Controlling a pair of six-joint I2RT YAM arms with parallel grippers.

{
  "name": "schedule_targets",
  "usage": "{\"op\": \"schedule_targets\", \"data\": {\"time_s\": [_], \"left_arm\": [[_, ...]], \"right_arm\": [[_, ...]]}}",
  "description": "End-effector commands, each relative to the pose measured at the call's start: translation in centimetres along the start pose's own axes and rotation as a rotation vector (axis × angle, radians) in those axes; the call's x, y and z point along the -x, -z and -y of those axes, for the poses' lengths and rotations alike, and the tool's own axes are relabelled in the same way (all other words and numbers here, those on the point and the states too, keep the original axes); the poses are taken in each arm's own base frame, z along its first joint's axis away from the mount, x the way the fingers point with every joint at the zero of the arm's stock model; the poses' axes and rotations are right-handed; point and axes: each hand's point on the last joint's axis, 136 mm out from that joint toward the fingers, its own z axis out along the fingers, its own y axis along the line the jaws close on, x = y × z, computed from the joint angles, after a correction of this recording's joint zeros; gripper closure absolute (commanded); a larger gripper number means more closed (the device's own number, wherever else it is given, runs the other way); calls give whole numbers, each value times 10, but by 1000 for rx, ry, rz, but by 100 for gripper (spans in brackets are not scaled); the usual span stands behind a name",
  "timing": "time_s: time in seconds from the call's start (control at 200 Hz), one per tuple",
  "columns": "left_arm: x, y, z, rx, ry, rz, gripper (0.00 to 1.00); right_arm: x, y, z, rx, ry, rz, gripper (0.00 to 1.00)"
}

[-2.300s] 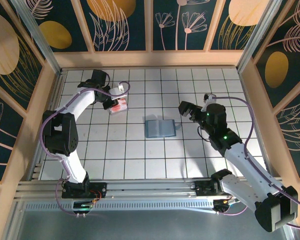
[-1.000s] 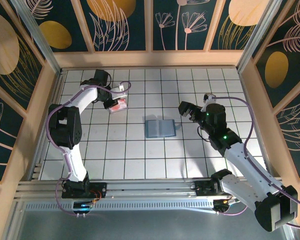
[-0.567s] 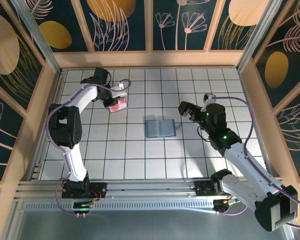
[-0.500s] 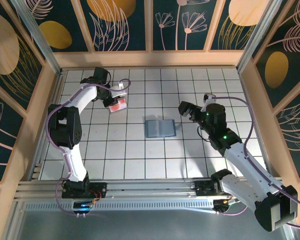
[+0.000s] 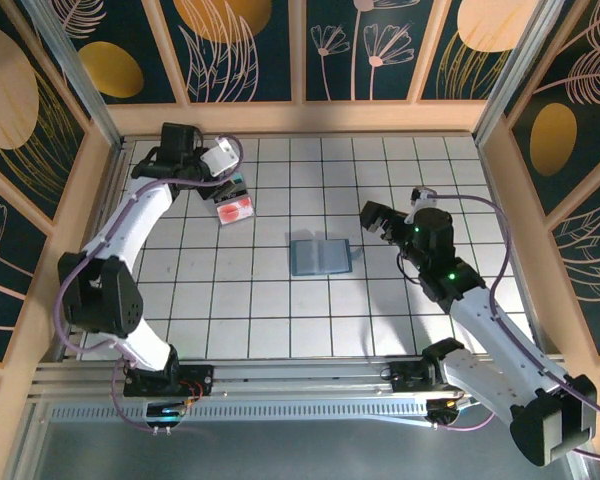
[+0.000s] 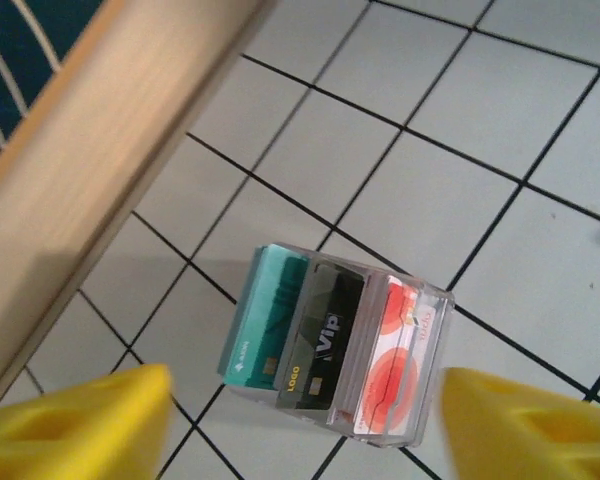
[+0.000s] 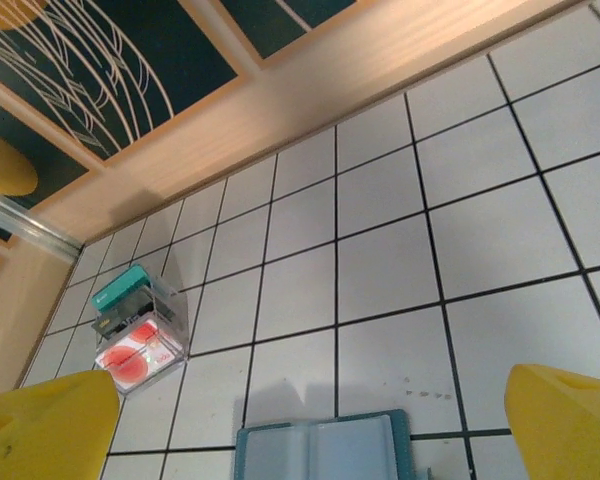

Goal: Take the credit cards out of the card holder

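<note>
The left arm has lifted back toward the far-left corner since the earlier view, and its fingers, which were closed down at the clear box, now stand spread. The right arm has barely moved, and the wallet has not moved.

From above, I see the left gripper [image 5: 228, 180] hanging just over and behind the clear box [image 5: 235, 205], apart from it and holding nothing. In the left wrist view its two yellow fingertips [image 6: 80, 420] sit at the bottom corners of the frame, wide apart, with the box on the tiles between and below them. Inside the box the credit cards [image 6: 320, 345] stand on edge, side by side: one teal, one black, one white with red circles. I judge the box is there to keep the removed cards together, and that the spread fingers mean a card has just been let go.

The card holder [image 5: 320, 256] lies open and flat near the middle of the white tiled table [image 5: 280, 310], well apart from the box. In the right wrist view I see its two slate-blue panels and centre fold at the bottom edge; I cannot tell whether any card is left in its pockets.

The right gripper [image 5: 375, 216] hovers just beyond the holder's right side, fingers spread, touching nothing. I judge it is done with the holder and is starting to move off.
</note>
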Motion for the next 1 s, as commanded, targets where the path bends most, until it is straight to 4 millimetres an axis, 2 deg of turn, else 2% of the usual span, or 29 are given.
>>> {"op": "schedule_targets", "data": {"time_s": [0.0, 0.15, 0.38, 0.415, 0.651, 0.801, 0.996], "left_arm": [[8, 12, -17, 117, 160, 80, 1], [3, 33, -28, 256, 315, 141, 1], [-36, 69, -57, 591, 589, 183, 1], [-50, 69, -52, 616, 613, 175, 1], [-98, 96, -44, 827, 718, 244, 1], [-125, 95, -42, 904, 775, 226, 1], [-154, 87, -41, 908, 892, 285, 1]], "right_arm": [[12, 10, 18, -86, 19, 70, 1], [22, 20, 27, -141, 44, 119, 1], [26, 32, 46, -210, 127, 204, 1], [26, 34, 49, -215, 131, 221, 1], [29, 42, 71, -295, 161, 304, 1], [28, 39, 79, -322, 195, 314, 1], [29, 37, 94, -382, 285, 339, 1]]}}
